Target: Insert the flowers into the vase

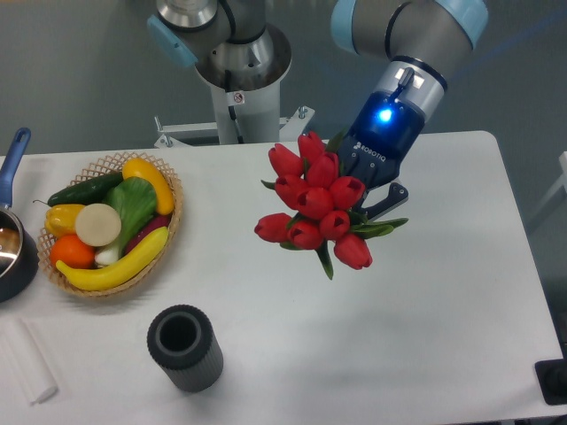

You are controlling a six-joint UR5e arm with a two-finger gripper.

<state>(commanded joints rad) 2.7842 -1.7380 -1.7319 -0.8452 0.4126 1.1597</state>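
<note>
The claw (376, 197) is clamped on the flowers (315, 202), holding the bunch by its stems up in the air over the middle of the white table (425, 301), with the red buds fanned out toward the camera and to the left and a few green leaves poking out at the right and bottom. One dark finger (390, 197) shows just right of the bunch; the other is hidden behind the blooms. The arm (403, 71) slants up and to the right from the claw, a blue light glowing on its wrist, and crosses the far edge of the table. The vase (184, 348) stands upright near the front edge, to the left, well apart from the bunch, its round mouth open and facing up. Between the bunch and the vase lies bare white tabletop. A wicker basket (168, 232) of fruit and vegetables sits left of the flowers and behind the vase, close to the left edge. A dark pan (15, 257) with a blue handle is cut off by the left border, and a white roll (28, 360) lies at the front left corner. A small dark object (553, 379) sits at the front right corner.
</note>
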